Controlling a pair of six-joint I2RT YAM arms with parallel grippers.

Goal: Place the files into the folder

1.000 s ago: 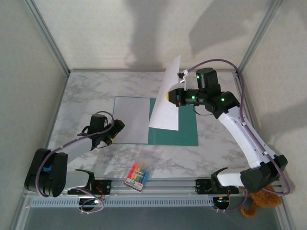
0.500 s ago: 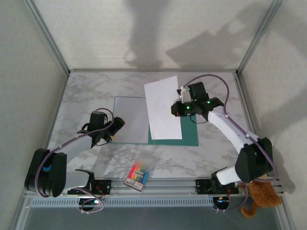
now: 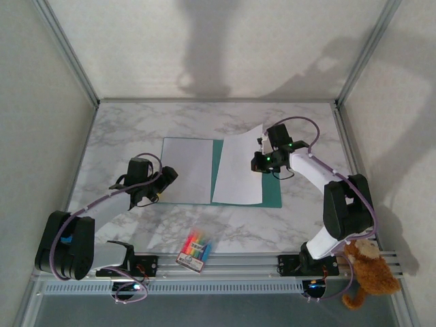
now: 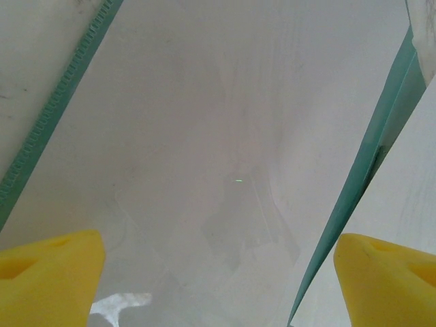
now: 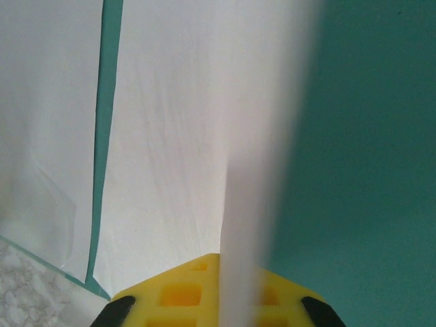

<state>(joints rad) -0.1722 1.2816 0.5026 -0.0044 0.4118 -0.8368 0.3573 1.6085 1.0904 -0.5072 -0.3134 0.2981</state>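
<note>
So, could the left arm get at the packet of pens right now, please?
Probably yes: the packet of pens lies uncovered near that arm's base, and the left pincer is open and empty.

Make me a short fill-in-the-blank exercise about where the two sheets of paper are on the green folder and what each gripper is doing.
1. The right gripper is shut on the edge of one white file, which lies over the ___ half of the folder.
2. The left gripper hovers with its jaws ___.
3. The other file covers the folder's ___ half.

Missing words: right, open, left.
</note>
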